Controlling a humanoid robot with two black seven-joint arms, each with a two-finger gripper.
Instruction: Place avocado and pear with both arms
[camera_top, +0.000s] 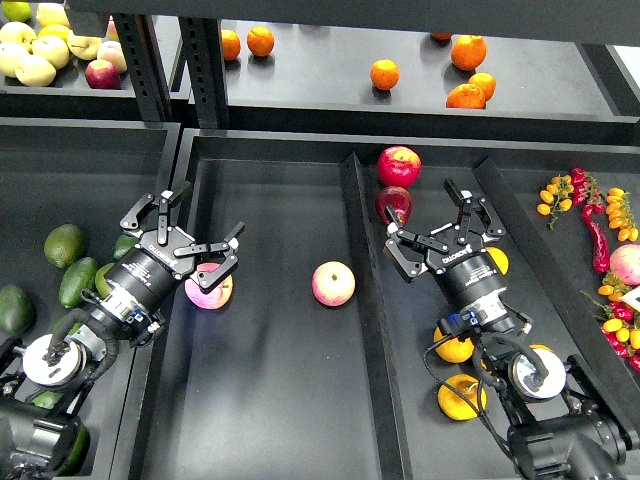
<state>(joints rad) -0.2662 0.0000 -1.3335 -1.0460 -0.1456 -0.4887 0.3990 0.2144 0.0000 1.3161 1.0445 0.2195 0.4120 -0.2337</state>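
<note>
Several green avocados lie in the left bin, one at its far side (63, 244) and one nearer (78, 282). My left gripper (193, 226) is open and empty, just right of them, above a pink apple (208, 293). Yellow-orange pears lie in the right bin; the one with a dark blotch (461, 398) is near the front, beside my right arm. My right gripper (438, 232) is open and empty, above a yellow pear (496, 261) and next to a dark red apple (392, 205).
A pink apple (333, 283) lies in the middle tray beside the divider (355, 220). A red apple (399, 166) sits at the back. Oranges (467, 52) and pale yellow fruit (35, 50) are on the upper shelf. Red chillies and small tomatoes (600, 215) lie at the right.
</note>
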